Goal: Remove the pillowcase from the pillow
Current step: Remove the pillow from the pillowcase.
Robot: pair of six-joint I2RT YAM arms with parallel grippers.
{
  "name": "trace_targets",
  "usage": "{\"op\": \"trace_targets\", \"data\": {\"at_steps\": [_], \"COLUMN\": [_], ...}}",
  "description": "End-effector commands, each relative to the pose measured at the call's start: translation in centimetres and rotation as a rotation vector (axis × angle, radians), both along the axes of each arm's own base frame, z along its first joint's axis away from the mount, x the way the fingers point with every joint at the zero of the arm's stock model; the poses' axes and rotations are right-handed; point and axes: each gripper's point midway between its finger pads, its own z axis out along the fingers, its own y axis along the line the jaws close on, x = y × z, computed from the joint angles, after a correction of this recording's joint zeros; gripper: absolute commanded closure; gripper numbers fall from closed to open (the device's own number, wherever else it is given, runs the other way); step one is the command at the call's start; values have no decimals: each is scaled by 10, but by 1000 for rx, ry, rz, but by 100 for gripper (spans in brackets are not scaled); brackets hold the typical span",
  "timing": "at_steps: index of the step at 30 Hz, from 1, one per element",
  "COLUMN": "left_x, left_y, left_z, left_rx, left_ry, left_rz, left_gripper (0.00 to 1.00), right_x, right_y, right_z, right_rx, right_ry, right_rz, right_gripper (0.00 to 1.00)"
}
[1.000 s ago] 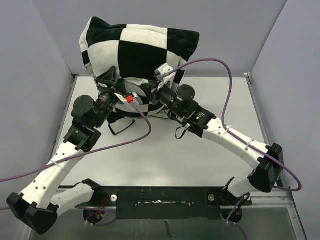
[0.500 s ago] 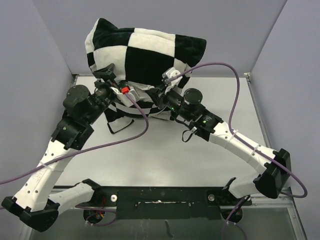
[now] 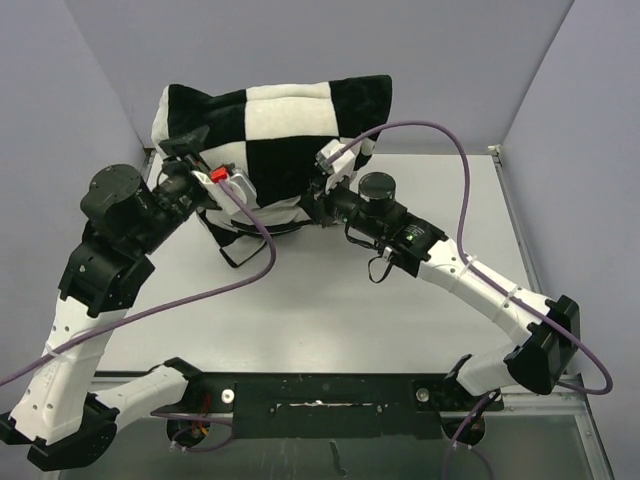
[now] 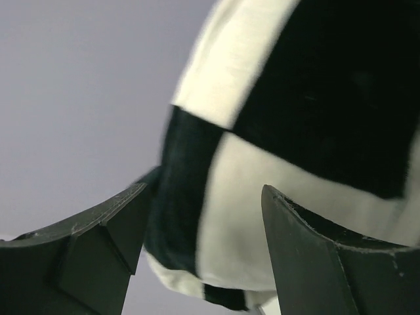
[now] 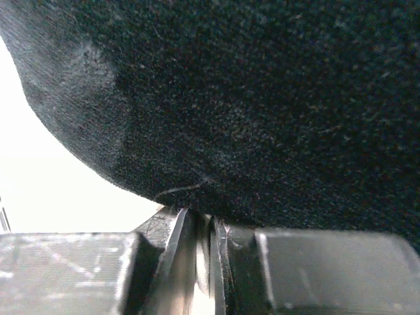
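The black-and-white checkered pillowcase (image 3: 270,115) is fat and full. It is up at the far left end of the grey table (image 3: 330,300), right in front of the back wall (image 3: 320,40). The pillow is hidden inside it and does not show. The left gripper (image 4: 205,197) is at the pillowcase's left edge, near its top corner. Its two black fingers (image 4: 85,249) are spread wide apart, with the checkered cloth just past the tips. They are not pinching anything. The right gripper (image 5: 197,230) is under the pillowcase's bottom edge, a little right of its middle. Its jaws are squeezed tight on a bit of the black cloth. On its left side the pillowcase is close to the left wall (image 3: 60,120), so there is little room there. On its right side there is a wide stretch of bare table. In front of it, toward the arm bases, there is bare table too. One purple cable (image 3: 262,262) hangs in a loop below the pillowcase's bottom edge. Another purple cable (image 3: 455,150) bends in a big arch off the pillowcase's right edge.
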Motion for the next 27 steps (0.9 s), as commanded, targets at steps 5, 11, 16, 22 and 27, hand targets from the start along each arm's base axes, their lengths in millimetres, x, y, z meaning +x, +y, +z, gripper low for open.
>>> {"op": "trace_targets", "data": {"at_steps": [5,11,16,22,27], "left_x": [-43,-31,-13,-7,-16], "left_y": [-5,2,3,4,4], "left_z": [-100,-95,-75,-103,-126], "left_rx": [194,207,153,220,260], "left_ry": [194,66,-17,35,150], "left_rz": [-153,-86,-22,-10,-45], "left_gripper": [30,29,30,30,29], "right_x": [7,-10,-22,-32,-38], "right_y": [9,25,33,31,28], "right_z": [46,76,88,101,110], "right_rx": [84,104,106,116,128], "right_ry": [13,-34,-52,-60,-72], "right_rz": [-43,-26,-21,-29,-27], "right_gripper": [100,100,100,100,100]}}
